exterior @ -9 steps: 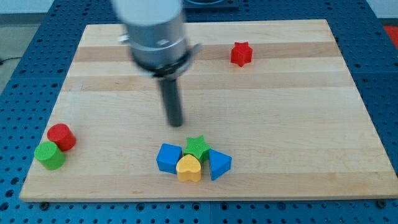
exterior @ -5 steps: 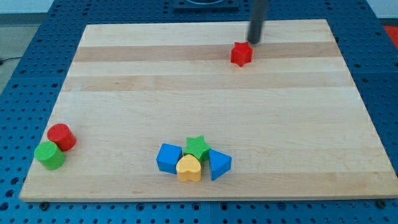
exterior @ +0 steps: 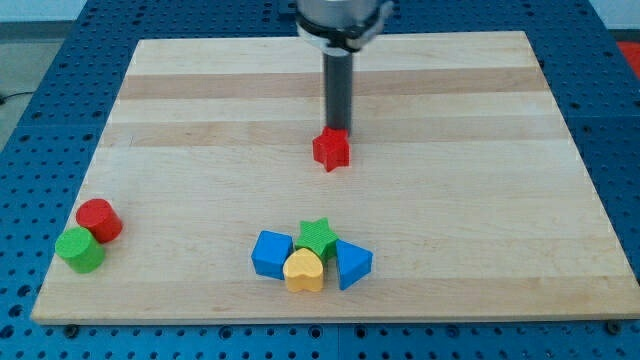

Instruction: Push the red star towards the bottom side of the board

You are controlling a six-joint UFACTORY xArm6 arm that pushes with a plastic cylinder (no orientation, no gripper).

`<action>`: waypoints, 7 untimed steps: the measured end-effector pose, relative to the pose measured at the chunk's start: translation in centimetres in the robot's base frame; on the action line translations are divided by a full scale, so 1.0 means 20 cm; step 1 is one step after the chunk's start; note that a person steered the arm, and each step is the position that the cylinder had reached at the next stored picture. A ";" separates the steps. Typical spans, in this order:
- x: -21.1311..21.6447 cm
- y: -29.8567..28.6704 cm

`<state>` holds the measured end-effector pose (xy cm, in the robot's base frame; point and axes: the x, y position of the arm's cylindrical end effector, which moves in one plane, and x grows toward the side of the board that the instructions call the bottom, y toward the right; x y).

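Right now my tip (exterior: 338,130) sits at the top edge of the red star (exterior: 331,150), touching it or very nearly, on the side facing the view's top. No jaws on this rig, just a bare rod, so nothing is open, shut or held; the star is only pushed. Star is around mid-board, slightly toward the view's top, well apart from the bottom edge. Main risk, as I judge it: directly below the star sits a cluster, green star (exterior: 317,237), blue cube (exterior: 271,253), yellow heart (exterior: 304,270) and blue triangle (exterior: 352,264), all touching or packed close. A straight push down the view likely runs the red star into the green star and shoves the whole cluster, maybe knocking the heart off the board (exterior: 560,200) edge, since it lies near the bottom. Second risk: the tip looks a bit to the view's right of the star's centre, so the star could spin or slip off toward the view's left and lose contact. Star points make contact uneven too. Red cylinder (exterior: 99,219) and green cylinder (exterior: 80,249) at the view's lower left touch each other, well apart from the path, no worry there.
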<state>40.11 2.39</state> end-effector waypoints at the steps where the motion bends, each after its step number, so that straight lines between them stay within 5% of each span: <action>1: 0.16 0.20; 2: 0.24 -0.12; 3: 0.09 -0.46; 5: -0.14 -0.28; 7: 0.07 -0.94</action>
<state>41.42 -16.44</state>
